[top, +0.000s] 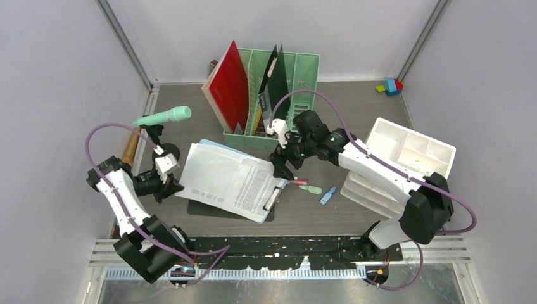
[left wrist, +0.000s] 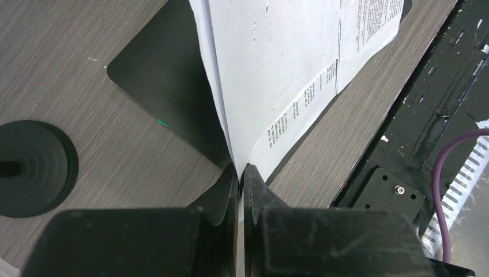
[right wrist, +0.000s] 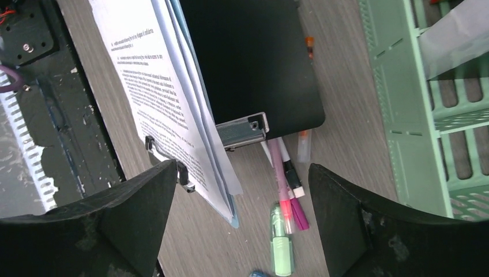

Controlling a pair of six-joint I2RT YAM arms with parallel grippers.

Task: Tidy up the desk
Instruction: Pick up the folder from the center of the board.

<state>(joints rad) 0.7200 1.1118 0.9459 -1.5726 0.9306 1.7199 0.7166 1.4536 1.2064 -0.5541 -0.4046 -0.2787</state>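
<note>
Your left gripper (left wrist: 241,173) is sitting closest to its wrist camera, jaws pressed together on the edge of a stack of printed papers (left wrist: 288,63). The sheets are clipped to a light-blue clipboard, raised over a black clipboard (left wrist: 167,86) on the desk. A black round base (left wrist: 34,167) is standing on the wood to one side of it.

Your right gripper (right wrist: 242,170) is hanging with its jaws spread wide and a corner of the blue board and its papers between them, above the clip end of the black clipboard. Below it you are seeing the metal clip (right wrist: 242,130), the fanned page edges, a pink pen (right wrist: 282,184) and a green highlighter (right wrist: 282,248) lying just beside the board. A small blue item (top: 327,195) is lying near them in the top view.

The desk (top: 354,101) is spreading under everything, from the arm bases to the back wall. At its back, a mint-green file rack (top: 304,69) is holding a red folder (top: 228,85) that is leaning in its leftmost slot. A white drawer unit (top: 411,155) is sitting on the right, partly under your right arm. A mint-green cylinder (top: 163,117) is lying at the left, and coloured blocks (top: 391,86) are sitting in the far right corner.
</note>
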